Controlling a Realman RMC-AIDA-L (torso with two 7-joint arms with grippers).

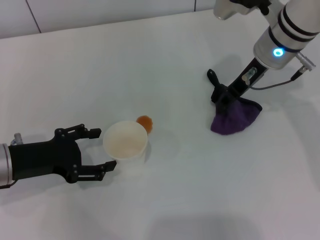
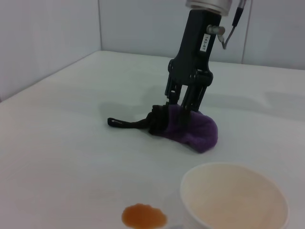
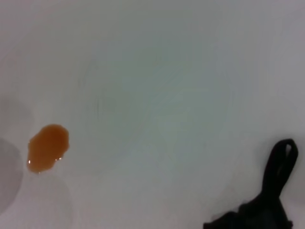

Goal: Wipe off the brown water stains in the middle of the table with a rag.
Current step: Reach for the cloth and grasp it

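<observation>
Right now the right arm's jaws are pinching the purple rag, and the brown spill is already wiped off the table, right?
Not quite. The right gripper is still closing on the rag, and the brown water stains still lie unwiped on the table beside the paper cup, as the head view shows.

No legible text on anything here except the numbers on the right arm's label.

The right wrist view showed mostly the table (image 3: 157,81), a plain white and smooth surface. On it lay the brown water stains (image 3: 46,147), one small orange-brown blot with an uneven edge and some small bright reflections on its border. From the blot, at about 4 o'clock and well apart, was a black strip (image 3: 279,171) formed as a narrow loop, which joined a dark bunched mass, part of the rag (image 3: 252,217), cut by the frame edge.
</observation>
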